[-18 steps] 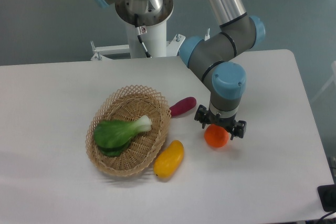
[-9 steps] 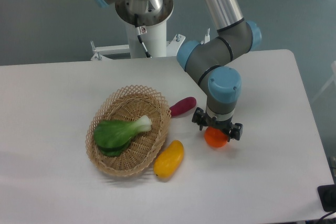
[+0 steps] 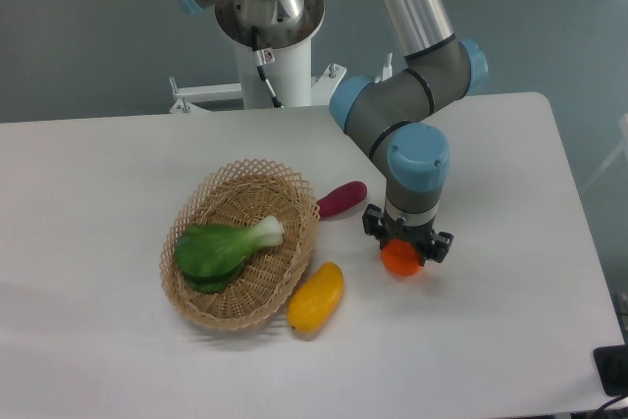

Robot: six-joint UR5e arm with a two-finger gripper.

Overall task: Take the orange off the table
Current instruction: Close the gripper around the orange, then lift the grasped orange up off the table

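Gripper (image 3: 406, 242), black, two-fingered, directly over the orange (image 3: 401, 259), its fingers straddling the fruit's upper half. Compared with the frames a second and half a second earlier, the wrist has moved slightly left and lower, and the jaws now sit closer in on the fruit; whether the pads press on it cannot be told from this view. The orange rests on the table (image 3: 118, 183), shifted a little left of where it lay a second ago, which suggests the fingers have nudged or begun to seat on it. Judged stage: closing the grasp, with the lift not yet begun.

Orange: small, smooth, glossy, slightly flattened sphere, likely to roll if pinched off-centre. Just to its upper left, apart from it, a purple oblong vegetable (image 3: 341, 199) with a dull skin. To the lower left, an elongated yellow fruit (image 3: 316, 296), smooth and waxy, touching or nearly touching a woven wicker basket (image 3: 201, 303), oval and open-lattice at the rim. In the basket, a leafy green vegetable (image 3: 226, 247) with a pale stalk. Table: matte white, flat, rounded corners.
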